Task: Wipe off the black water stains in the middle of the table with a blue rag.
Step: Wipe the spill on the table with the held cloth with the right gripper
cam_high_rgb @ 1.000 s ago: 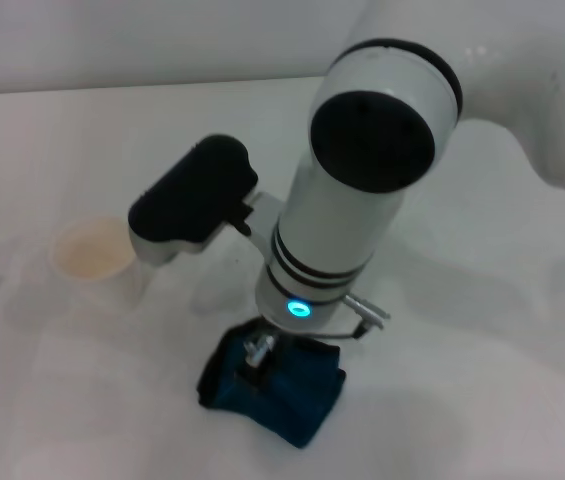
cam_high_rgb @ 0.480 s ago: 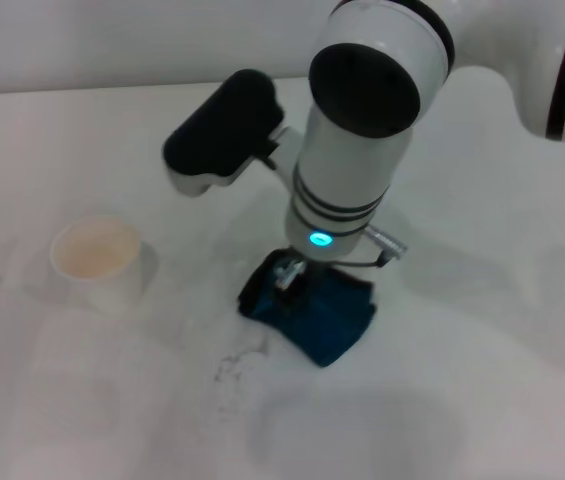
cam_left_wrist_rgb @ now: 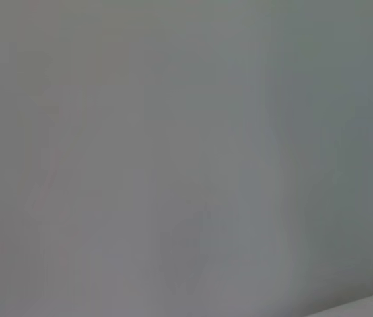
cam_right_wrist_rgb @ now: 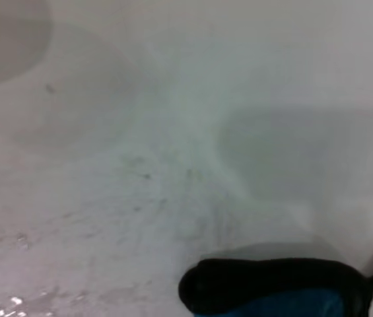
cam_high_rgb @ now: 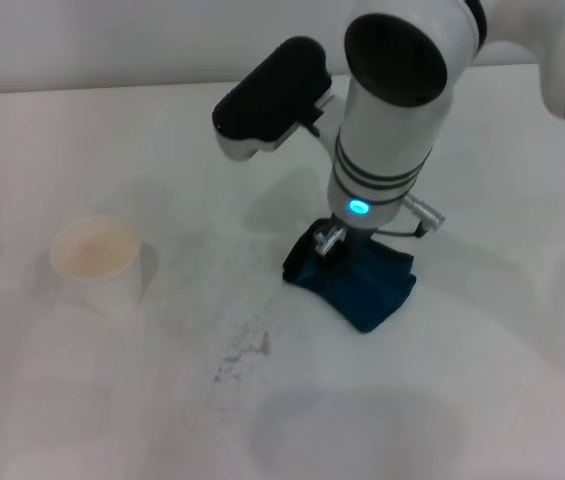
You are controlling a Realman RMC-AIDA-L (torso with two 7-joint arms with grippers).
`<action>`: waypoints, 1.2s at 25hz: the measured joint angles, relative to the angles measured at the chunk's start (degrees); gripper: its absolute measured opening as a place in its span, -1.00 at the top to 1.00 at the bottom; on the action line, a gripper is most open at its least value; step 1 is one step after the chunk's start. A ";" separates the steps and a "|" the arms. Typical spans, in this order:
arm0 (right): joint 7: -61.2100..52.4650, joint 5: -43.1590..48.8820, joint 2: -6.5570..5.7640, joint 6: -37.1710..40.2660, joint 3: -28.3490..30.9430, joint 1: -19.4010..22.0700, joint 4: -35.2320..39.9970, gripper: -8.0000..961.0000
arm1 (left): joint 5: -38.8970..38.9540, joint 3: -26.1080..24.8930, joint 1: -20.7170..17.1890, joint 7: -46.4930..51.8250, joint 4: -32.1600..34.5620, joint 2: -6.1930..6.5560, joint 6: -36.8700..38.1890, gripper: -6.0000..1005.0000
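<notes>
The blue rag lies bunched on the white table, right of centre. My right gripper points straight down and is shut on the rag's left end, pressing it onto the tabletop. The rag's black edging and a strip of blue show at the edge of the right wrist view. No dark oval blot shows in any view. Only faint grey specks and a pale smeared streak lie on the table front-left of the rag. My left gripper is out of view; the left wrist view shows only a plain grey surface.
A white paper cup stands on the table's left side, well away from the rag. The right arm's large white forearm hangs over the table's far middle and hides what is under it.
My right gripper has dragged the blue rag from the front centre toward the far right. The faint grey specks and smear where it had been are now uncovered. The cup has not moved.
</notes>
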State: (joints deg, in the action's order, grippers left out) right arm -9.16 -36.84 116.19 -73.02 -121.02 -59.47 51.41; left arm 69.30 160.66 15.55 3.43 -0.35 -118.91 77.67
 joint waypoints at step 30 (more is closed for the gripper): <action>2.61 -31.81 0.00 12.81 -20.46 -3.93 5.29 0.87 | -0.31 0.27 1.43 0.18 0.64 -0.17 -1.48 -0.72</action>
State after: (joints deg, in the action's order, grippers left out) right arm -6.55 -68.65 116.19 -60.21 -141.48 -63.40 56.70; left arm 68.99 160.93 16.98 3.60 0.28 -119.08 76.19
